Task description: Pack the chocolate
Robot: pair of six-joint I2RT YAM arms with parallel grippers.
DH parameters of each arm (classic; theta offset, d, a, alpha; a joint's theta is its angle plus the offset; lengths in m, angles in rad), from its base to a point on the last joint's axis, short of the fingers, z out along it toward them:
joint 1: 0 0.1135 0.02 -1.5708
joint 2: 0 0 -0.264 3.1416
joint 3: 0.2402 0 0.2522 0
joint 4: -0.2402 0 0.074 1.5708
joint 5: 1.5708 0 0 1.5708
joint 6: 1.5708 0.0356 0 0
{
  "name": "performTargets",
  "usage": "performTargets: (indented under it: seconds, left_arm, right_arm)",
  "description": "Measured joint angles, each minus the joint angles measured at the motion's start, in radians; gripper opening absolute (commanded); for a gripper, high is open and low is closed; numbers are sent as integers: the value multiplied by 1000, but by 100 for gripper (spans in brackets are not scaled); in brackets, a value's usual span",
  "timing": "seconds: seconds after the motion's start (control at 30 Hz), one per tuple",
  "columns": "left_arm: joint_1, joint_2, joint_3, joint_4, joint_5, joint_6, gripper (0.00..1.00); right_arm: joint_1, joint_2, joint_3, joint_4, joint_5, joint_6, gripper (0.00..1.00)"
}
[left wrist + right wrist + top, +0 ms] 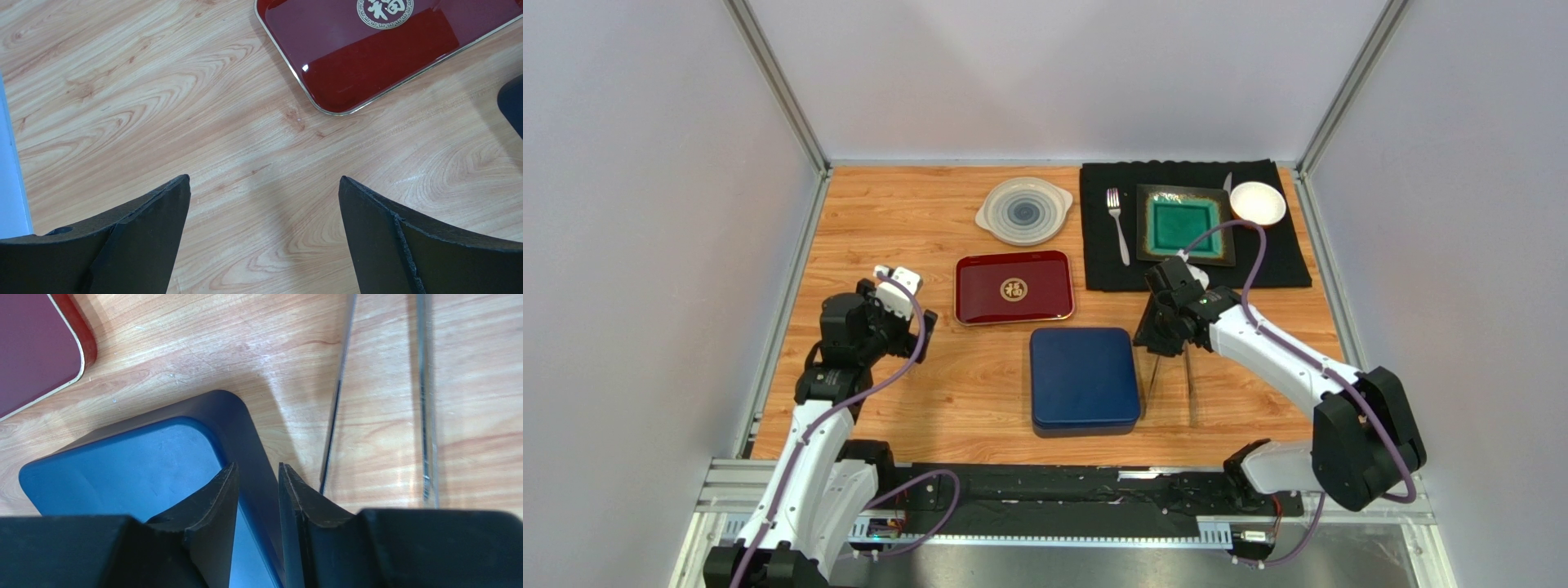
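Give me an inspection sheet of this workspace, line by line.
Surface: wooden table, no spills seen.
Job's things: chocolate nothing seen; blue box, lid on.
Clutter: red tray, grey-white handled dish, black cloth bearing fork, green plate, white bowl; two thin metal rods beside the box.
Grippers: left gripper open above bare wood; right gripper, jaws narrowly apart at the box's right edge, grip unclear.
Cables: purple cable along each arm.
Surroundings: pale walls on three sides.

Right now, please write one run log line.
left gripper open | right gripper at blue box edge, grip unclear | no chocolate visible
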State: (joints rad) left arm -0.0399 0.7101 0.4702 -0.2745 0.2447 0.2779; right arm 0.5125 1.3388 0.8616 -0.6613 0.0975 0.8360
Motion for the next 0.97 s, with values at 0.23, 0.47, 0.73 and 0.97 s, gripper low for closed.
performTargets:
  seconds: [0.23, 0.47, 0.73, 0.97]
  left_arm:
    - [24, 26, 0, -3, 5, -8, 99]
    - [67, 45, 0, -50, 17, -29, 99]
    - [76, 66, 0, -92, 47, -64, 99]
    - [81, 92, 0, -108, 66, -87, 99]
  right_arm:
    - [1, -112, 42, -103, 68, -37, 93]
    - [1, -327, 51, -140, 124, -139, 100]
    - [2, -466, 58, -141, 129, -260, 100]
    - [2, -498, 58, -127, 128, -320, 100]
